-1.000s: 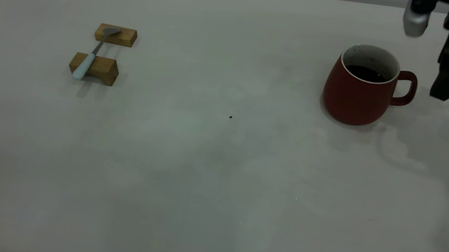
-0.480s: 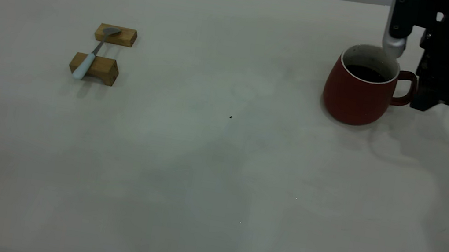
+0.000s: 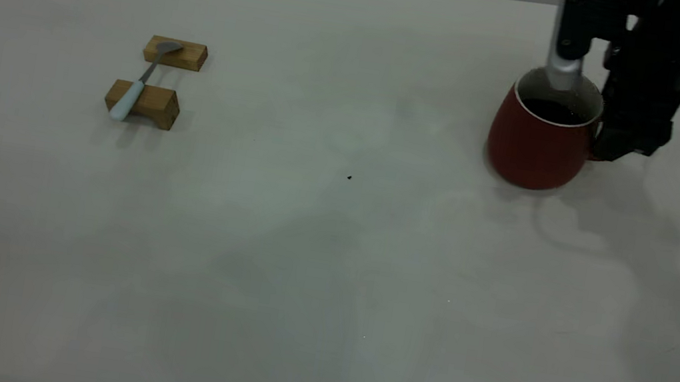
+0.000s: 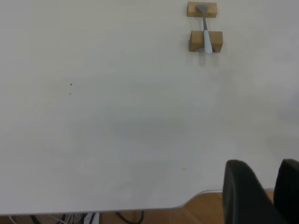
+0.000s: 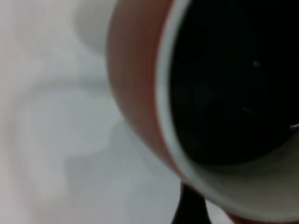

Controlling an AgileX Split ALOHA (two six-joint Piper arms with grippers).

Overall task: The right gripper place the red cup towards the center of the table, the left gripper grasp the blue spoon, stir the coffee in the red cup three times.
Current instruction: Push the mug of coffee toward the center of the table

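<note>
The red cup (image 3: 535,146) stands at the table's (image 3: 328,270) far right with dark coffee (image 3: 554,110) inside. My right gripper (image 3: 586,120) is open and straddles the cup's handle. Its silver wrist camera hangs over the far rim, and a black finger (image 3: 624,136) stands outside and hides the handle. Up close, the right wrist view shows the cup's red wall (image 5: 135,93), the coffee (image 5: 229,84) and one dark finger (image 5: 189,210). The blue spoon (image 3: 139,83) (image 4: 205,32) lies across two wooden blocks at the far left. My left gripper (image 4: 264,186) hangs open by the table's edge, far from the spoon.
Two tan wooden blocks (image 3: 175,52) (image 3: 143,103) carry the spoon. A small dark speck (image 3: 349,177) lies mid-table. The table's rounded front edge (image 4: 140,207) shows in the left wrist view, with wooden floor below it.
My right gripper has moved left and down, from beside the handle to astride it. The cup and the spoon have not moved.
</note>
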